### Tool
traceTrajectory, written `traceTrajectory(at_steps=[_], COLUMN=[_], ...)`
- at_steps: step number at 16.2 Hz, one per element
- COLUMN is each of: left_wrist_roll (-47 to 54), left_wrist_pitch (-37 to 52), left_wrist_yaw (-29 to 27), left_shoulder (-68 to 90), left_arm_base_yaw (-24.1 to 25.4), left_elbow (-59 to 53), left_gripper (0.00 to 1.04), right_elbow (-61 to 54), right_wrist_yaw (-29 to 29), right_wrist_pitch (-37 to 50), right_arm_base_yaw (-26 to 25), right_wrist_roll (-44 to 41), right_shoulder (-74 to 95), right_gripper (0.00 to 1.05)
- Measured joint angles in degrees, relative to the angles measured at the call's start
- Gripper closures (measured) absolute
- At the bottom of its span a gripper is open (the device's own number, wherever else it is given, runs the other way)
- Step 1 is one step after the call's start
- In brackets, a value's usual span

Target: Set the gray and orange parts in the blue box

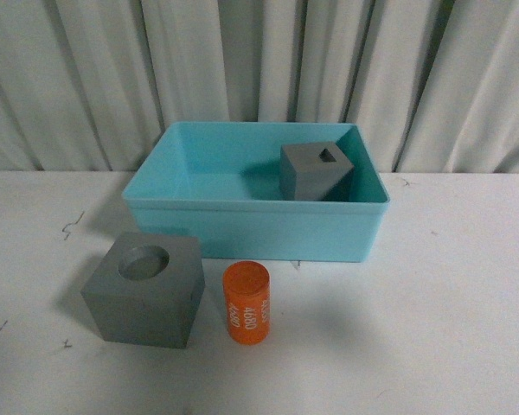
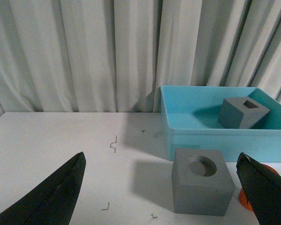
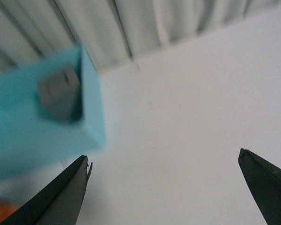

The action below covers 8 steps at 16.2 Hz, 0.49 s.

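Front view: gray cube [image 1: 316, 171] inside box [image 1: 255, 229] | round-recess cube [image 1: 144, 290] and orange cylinder [image 1: 246, 303] on table [image 1: 450, 328], just before box | left and right jaws wide, empty | one of three done, two left

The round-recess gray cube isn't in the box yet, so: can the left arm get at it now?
Probably yes: the gray cube lies ahead of the open left gripper, nothing between them; only the orange cylinder stands close at its side.

A pleated pale curtain [image 1: 242, 60] hung across the whole back. The white counter [image 1: 450, 328] below it bore a few small dark scuffs [image 1: 72, 226].
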Motion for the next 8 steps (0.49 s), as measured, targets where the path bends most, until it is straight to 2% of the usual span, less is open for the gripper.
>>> traceTrajectory(at_steps=[1,2,3,5,7,8], left_wrist_roll=[0.00,0.00,0.00,-0.02,0.00,0.00], left_wrist_pitch=[0.00,0.00,0.04,-0.02,0.00,0.00], left_wrist_yaw=[0.00,0.02,0.02,0.00,0.00,0.00], left_shoulder=[0.00,0.00,0.00,0.00,0.00,0.00], left_arm_base_yaw=[0.00,0.00,-0.02,0.07,0.07,0.04], left_elbow=[0.00,0.00,0.00,0.00,0.00,0.00], left_gripper=[0.07,0.07,0.07,0.07,0.07,0.07], right_elbow=[-4.74,-10.36,-12.48,-15.63,-17.62,-19.08], right_wrist_yaw=[-0.02,-2.86,-4.83,-6.97,-8.28,-9.33], right_wrist_pitch=[-2.01,12.33,21.97,30.47,29.29,27.50], right_arm_base_yaw=[0.50,-0.52,-1.62,-3.19,-4.96,-5.92], right_wrist_roll=[0.87,-2.32,-7.26,-15.39,-19.37,-20.76], right_shoulder=[-3.58,-4.83,-6.10,-10.32,-13.75,-15.78], right_gripper=[0.06,0.14,0.24,0.40,0.56,0.69])
